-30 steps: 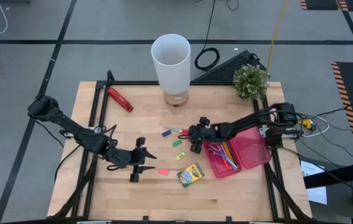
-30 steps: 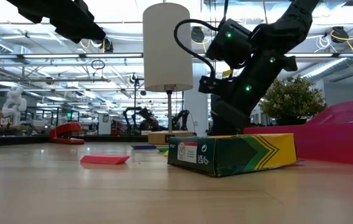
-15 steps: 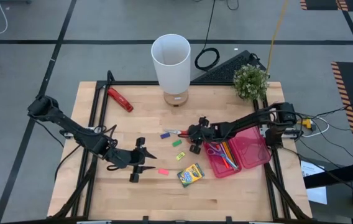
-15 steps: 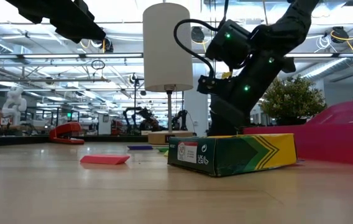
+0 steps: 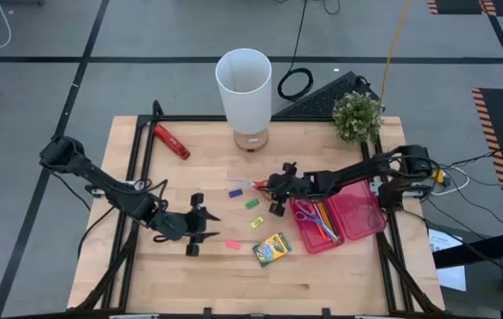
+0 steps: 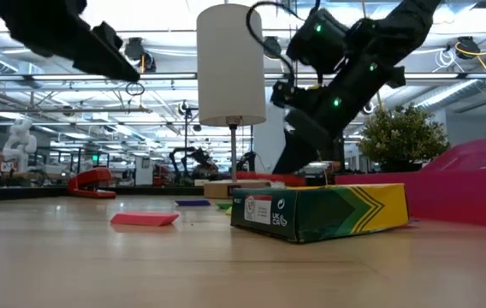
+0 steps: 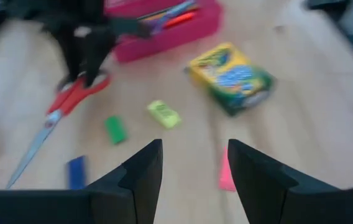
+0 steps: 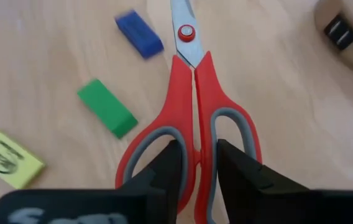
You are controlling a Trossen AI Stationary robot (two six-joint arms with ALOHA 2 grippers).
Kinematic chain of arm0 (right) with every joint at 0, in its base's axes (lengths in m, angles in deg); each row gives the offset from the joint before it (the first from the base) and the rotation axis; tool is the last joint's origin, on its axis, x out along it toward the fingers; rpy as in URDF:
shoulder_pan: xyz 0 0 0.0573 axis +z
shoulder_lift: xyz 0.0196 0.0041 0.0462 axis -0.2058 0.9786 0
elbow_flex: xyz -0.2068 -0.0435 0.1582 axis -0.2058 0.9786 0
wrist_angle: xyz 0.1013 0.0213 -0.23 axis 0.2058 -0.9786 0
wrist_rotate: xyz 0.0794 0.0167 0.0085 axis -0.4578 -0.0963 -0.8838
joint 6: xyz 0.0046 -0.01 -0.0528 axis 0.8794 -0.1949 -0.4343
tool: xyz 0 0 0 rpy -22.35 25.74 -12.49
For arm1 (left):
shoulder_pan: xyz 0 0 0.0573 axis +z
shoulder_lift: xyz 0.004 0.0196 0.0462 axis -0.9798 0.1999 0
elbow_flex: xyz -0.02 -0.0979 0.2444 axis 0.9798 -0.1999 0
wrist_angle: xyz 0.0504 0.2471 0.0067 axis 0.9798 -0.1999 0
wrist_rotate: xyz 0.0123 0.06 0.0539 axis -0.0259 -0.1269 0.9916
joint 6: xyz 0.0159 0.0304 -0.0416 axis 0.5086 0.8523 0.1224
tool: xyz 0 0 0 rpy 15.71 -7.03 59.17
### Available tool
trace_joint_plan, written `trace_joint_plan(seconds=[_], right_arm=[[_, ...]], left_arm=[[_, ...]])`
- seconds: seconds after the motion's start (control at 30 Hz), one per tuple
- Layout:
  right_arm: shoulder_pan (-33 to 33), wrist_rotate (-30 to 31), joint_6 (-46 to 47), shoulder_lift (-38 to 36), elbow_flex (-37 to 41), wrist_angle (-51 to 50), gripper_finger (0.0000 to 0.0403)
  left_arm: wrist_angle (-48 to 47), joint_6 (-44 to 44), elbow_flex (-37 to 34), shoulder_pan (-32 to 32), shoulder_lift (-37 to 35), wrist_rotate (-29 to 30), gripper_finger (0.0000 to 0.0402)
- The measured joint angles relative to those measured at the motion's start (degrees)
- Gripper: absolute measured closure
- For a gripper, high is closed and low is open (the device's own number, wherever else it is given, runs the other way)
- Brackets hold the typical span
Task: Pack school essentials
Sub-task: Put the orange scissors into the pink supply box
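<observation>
Your right hand (image 5: pixel 277 186) sits near the middle of the surface (image 5: pixel 216 275), its fingers (image 8: pixel 164 168) drawn narrow around the handles of the red-handled scissors (image 8: pixel 192 118), pinching where the two loops meet. The scissors lie with blades shut, pointing away to the left. Just beside them rest a blue eraser (image 8: pixel 139 34), a green eraser (image 8: pixel 107 107) and a yellow eraser (image 8: pixel 7 158), none touching the others. To the right of this hand stands the open pink case (image 5: pixel 340 217), with purple-handled scissors (image 5: pixel 306 215) and pens (image 5: pixel 325 221) already inside. Nearer you, in front of the case, lies the crayon box (image 5: pixel 272 249), flat on the surface.

Your left hand (image 5: pixel 193 232) hovers over the near left part of the surface, fingers (image 7: pixel 142 171) partly open and holding nothing. A pink eraser (image 5: pixel 232 244) lies just to its right, between it and the crayon box. At the far left edge rests a red-and-black tool (image 5: pixel 171 141); a white lamp (image 5: pixel 244 84) and a small plant (image 5: pixel 358 115) stand along the far side.
</observation>
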Motion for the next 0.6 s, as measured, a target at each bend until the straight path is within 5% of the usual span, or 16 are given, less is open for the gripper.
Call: trace_joint_plan(seconds=[0.27,0.6], right_arm=[[4.50,0.01,-10.67,-5.27,-0.07,0.09,0.0323],[13.59,8.37,-27.11,-8.08,-0.07,-1.72,0.0323]], left_arm=[[0.01,-2.82,-0.08,0.63,0.00,10.59,0.0215],[0.04,-8.29,5.36,3.16,-0.02,2.39,0.0215]])
